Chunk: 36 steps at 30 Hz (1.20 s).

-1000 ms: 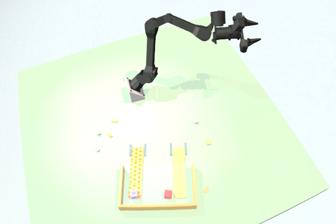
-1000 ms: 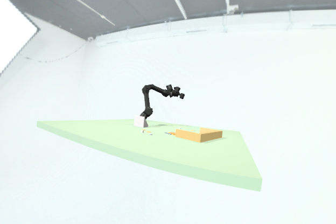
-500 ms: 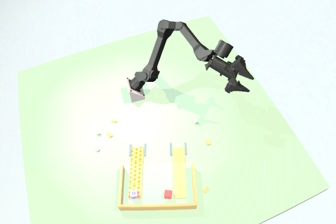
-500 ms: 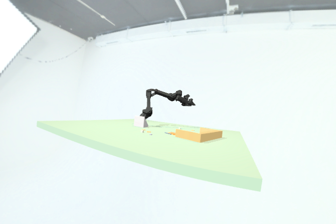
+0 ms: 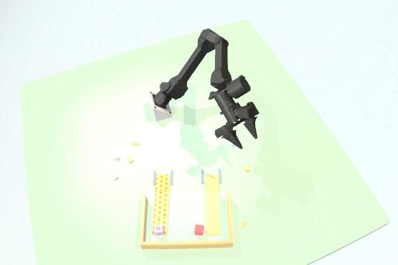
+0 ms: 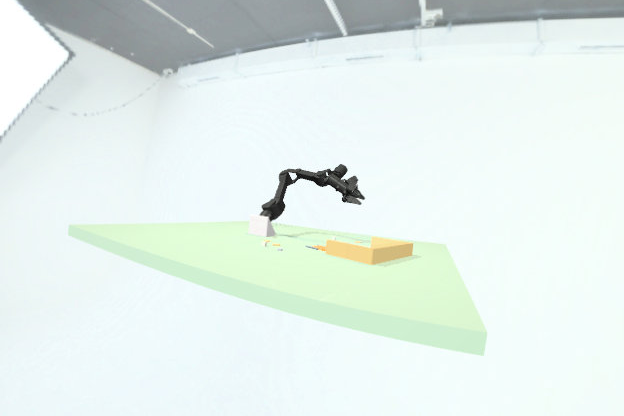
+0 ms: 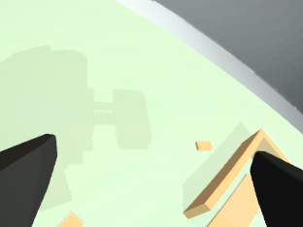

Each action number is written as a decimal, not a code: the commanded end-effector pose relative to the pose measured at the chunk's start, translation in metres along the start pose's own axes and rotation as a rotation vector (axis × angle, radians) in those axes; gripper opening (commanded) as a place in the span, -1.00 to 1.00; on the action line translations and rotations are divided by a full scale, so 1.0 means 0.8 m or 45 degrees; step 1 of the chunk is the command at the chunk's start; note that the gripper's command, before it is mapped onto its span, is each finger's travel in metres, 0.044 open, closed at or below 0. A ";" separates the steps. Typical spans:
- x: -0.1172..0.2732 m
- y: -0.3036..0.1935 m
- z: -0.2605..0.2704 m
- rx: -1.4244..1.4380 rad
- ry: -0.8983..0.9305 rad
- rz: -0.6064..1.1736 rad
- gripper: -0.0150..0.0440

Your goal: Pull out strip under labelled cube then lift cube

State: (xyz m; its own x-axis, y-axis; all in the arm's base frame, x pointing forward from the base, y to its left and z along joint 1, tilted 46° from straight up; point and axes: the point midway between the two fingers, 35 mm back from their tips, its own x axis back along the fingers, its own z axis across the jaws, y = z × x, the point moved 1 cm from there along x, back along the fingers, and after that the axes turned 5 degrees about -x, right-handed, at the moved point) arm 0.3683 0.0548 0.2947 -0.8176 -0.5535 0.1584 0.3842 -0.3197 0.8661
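Note:
The labelled cube [image 5: 158, 229], white and purple with a ring-like mark, rests on the far end of the orange-dotted strip [image 5: 161, 198]. A plain yellow strip [image 5: 212, 204] [image 7: 235, 203] lies to the right with nothing on it. A red cube [image 5: 199, 229] sits beside the plain strip's far end, not on it. My gripper [image 5: 249, 143] [image 6: 361, 200] [image 7: 158, 155] is open and empty, high above the table, right of the plain strip's near end in the top view. The cubes are out of sight in the wrist view and hidden behind the wall in the exterior view.
A wooden wall [image 5: 187, 244] [image 6: 347, 251] closes three sides around the strips; the side towards the arm's base is open. Blue-grey rails [image 5: 154, 177] [image 5: 220, 176] flank the strips' near ends. Small yellow blocks [image 5: 129, 159] [image 5: 246, 167] [image 7: 204, 145] and pale bits [image 5: 115, 176] lie outside the wall.

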 end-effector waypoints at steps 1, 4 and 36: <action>0.016 -0.031 -0.064 -0.060 -0.100 0.083 0.86; 0.041 -0.060 -0.118 -0.171 -0.175 0.142 0.86; 0.106 -0.183 -0.284 -0.848 -0.355 0.539 0.06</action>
State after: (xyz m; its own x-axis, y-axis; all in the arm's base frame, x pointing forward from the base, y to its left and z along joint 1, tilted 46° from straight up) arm 0.3251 -0.1198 0.0957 -0.6993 -0.4956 0.5151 0.7037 -0.6036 0.3747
